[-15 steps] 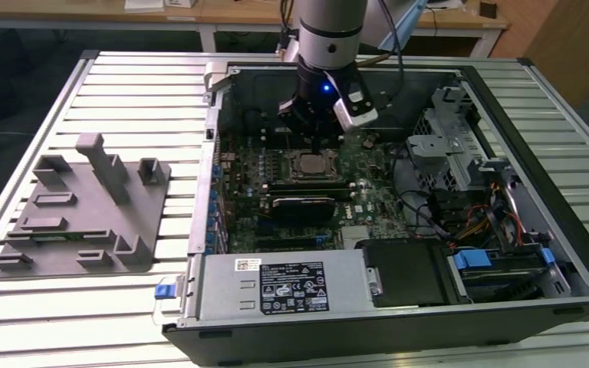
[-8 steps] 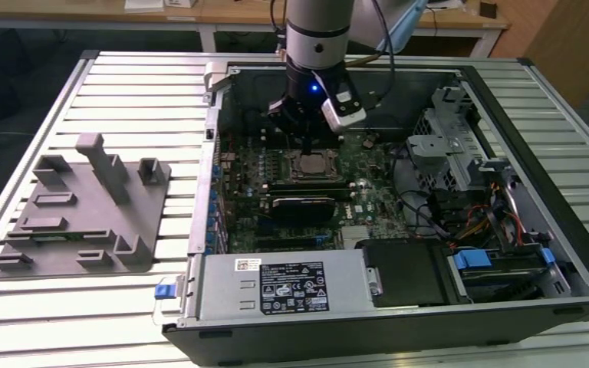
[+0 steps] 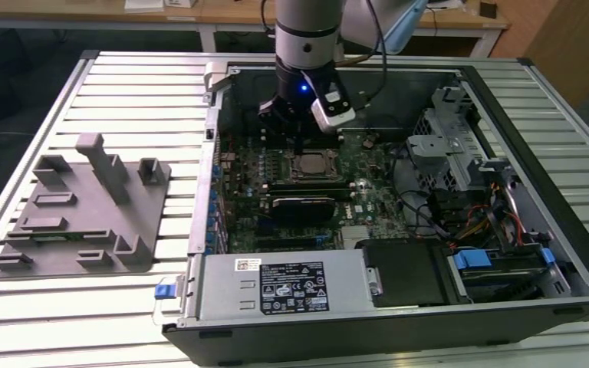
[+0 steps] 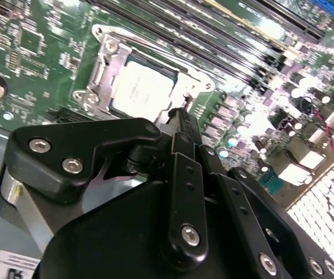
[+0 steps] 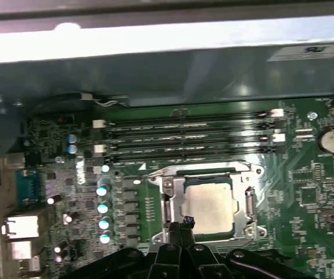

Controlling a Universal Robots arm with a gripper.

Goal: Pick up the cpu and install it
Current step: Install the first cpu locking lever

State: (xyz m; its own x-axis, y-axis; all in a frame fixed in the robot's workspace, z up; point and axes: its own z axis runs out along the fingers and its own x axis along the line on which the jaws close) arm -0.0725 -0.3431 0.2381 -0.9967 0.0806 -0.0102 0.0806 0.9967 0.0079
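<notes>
The cpu (image 3: 313, 163) lies flat in the motherboard socket, its silvery top facing up; both wrist views show it as a pale square (image 4: 140, 87) (image 5: 208, 201) inside the metal socket frame (image 5: 251, 200). My gripper (image 3: 297, 135) hangs over the board inside the open computer case, just beyond the socket's far edge in the exterior view. In both wrist views its black fingers meet at one tip (image 4: 181, 113) (image 5: 185, 222) close to the socket's rim, shut with nothing between them. The tip stands clear of the cpu.
A black heatsink block (image 3: 300, 208) lies on the board just in front of the socket. Memory slots (image 5: 184, 139) run along the socket's other side. Power supply (image 3: 279, 284) and drive cage (image 3: 448, 153) line the case. A grey fixture (image 3: 80, 211) sits at the exterior view's left.
</notes>
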